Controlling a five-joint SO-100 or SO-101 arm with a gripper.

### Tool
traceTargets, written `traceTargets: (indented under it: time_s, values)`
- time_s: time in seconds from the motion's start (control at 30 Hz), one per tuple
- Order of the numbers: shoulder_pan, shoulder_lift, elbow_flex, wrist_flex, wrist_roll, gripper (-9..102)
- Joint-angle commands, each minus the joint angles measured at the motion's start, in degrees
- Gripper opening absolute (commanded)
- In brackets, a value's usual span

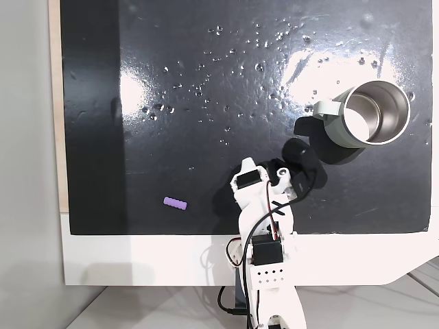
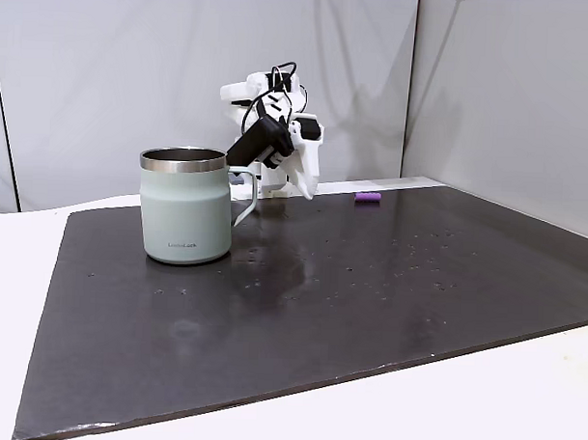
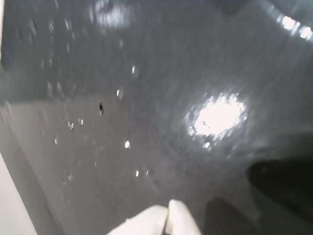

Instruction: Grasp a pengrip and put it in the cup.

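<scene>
The pengrip (image 1: 175,203), a tiny purple ribbed cylinder, lies on the black mat at the lower left in a fixed view, and far back at the right (image 2: 368,197) in the other. The cup (image 1: 374,113) stands upright and empty at the upper right, steel inside, pale grey-green outside (image 2: 185,207), its handle towards the arm. My white gripper (image 1: 247,164) hangs above the mat's near edge between the two, apart from both. In the wrist view its fingertips (image 3: 167,218) meet with nothing between them. From the other side the gripper (image 2: 308,190) points down behind the cup.
The black mat (image 1: 206,82) is glossy, with glare patches and small specks. It lies on a white table (image 1: 137,260) whose edge runs along the bottom. A pale strip (image 1: 55,103) borders the mat's left side. Grey walls (image 2: 106,59) stand behind the arm.
</scene>
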Motion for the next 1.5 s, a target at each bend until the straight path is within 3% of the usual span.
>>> traceTargets:
  time_s: [0.0, 0.53, 0.93, 1.47]
  values:
    - [-3.87, -6.77, -7.38, -0.79, -1.05, 0]
    - [-17.93, -48.25, -24.26, -11.34, -1.85, 1]
    - [-29.53, -58.54, -32.52, -10.90, -1.49, 1]
    - [-40.69, -67.50, -41.66, -1.93, -1.67, 2]
